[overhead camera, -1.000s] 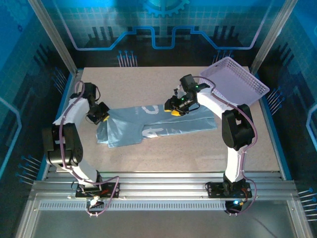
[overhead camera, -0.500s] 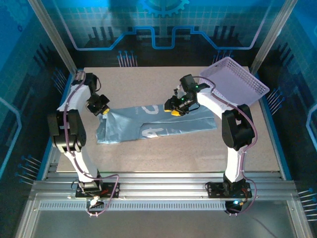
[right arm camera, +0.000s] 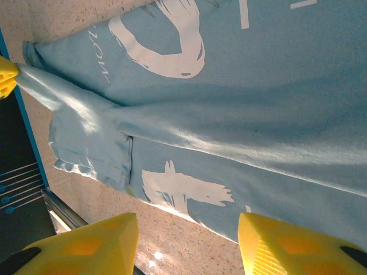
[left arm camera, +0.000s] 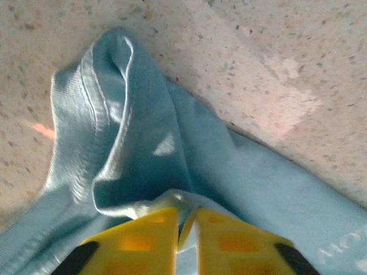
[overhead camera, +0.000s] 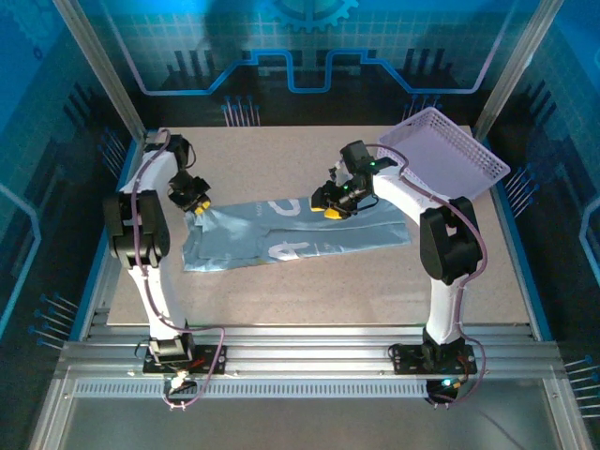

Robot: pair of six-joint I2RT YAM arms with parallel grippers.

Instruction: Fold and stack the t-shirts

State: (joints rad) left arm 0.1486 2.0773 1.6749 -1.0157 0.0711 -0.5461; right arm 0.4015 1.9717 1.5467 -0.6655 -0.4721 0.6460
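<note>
Pale blue cloth lies across the middle of the speckled beige surface [overhead camera: 309,300]. It is one t-shirt [overhead camera: 291,234], stretched long from left to right with its white lettering [overhead camera: 281,249] facing up. At the left end we see the fabric rumpled and drawn to a point at the far corner, where the left arm [overhead camera: 136,230] comes down to it. The left jaws are opening slightly at that corner. In the left wrist view the two yellow fingers [left arm camera: 137,243] stand slightly apart at a fold of the t-shirt [left arm camera: 143,143]. A stitched hem [left arm camera: 86,109] curls just beside the fold, with bare surface [left arm camera: 275,69] beyond it.

Further right, the right arm [overhead camera: 398,192] reaches in over the far edge of the cloth near its middle. The right jaws are released. In the right wrist view we see their yellow fingers [right arm camera: 86,246] standing wide apart above the t-shirt [right arm camera: 258,114], with nothing between them. They do not touch the fabric. The same view shows the lettering [right arm camera: 166,34] and, at the left edge, the pulled-out corner running to a yellow fingertip [right arm camera: 7,71] of the left arm.

At the far right corner a lavender basket [overhead camera: 450,155] sits tilted, apart from the t-shirt.
</note>
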